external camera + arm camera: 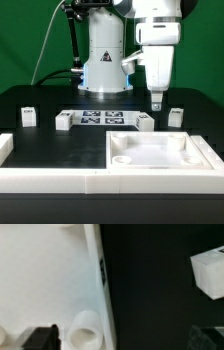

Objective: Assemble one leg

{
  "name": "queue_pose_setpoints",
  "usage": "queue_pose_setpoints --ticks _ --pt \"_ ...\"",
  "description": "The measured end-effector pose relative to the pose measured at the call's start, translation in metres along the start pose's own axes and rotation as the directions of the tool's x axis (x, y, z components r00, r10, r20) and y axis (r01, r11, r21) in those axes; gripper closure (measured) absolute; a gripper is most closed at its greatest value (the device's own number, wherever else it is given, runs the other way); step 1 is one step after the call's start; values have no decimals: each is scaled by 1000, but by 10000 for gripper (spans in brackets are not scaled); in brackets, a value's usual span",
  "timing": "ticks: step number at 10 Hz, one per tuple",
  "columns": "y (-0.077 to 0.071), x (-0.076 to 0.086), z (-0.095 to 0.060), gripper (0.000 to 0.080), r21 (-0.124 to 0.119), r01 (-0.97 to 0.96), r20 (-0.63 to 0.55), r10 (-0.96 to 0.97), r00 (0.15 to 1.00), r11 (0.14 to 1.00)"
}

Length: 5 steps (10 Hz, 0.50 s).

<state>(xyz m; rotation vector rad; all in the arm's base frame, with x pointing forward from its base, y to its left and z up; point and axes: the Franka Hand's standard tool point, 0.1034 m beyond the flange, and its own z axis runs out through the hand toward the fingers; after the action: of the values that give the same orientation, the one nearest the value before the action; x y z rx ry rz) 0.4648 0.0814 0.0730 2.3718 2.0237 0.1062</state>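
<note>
Tool (155,101) hangs over the table (50,100), fingers spread and empty. The leg (177,116) stands upright near it, untouched, behind the panel (160,152). Probably lining up a top-down pick. A second leg (145,122) crowds the other side.

- The marker board (100,119) lies in the middle of the table (40,100).
- The first leg (63,122) stands just beside the board's end at the exterior view's right, and the second leg (145,122) stands further right.
- The panel (160,152) lies in front of the second leg.

Four legs (64,122), one square panel (160,150), one marker board (103,119).
</note>
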Motion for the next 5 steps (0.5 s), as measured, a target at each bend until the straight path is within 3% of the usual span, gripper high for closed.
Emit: queue_pose_setpoints --ticks 1,4,5 --pt "0 0 1 150 3 -14 0 14 1000 1000" --pt "-2 0 1 150 6 -332 -5 332 943 943" --pt "-8 -1 2 150 9 -526 -18 526 850 850"
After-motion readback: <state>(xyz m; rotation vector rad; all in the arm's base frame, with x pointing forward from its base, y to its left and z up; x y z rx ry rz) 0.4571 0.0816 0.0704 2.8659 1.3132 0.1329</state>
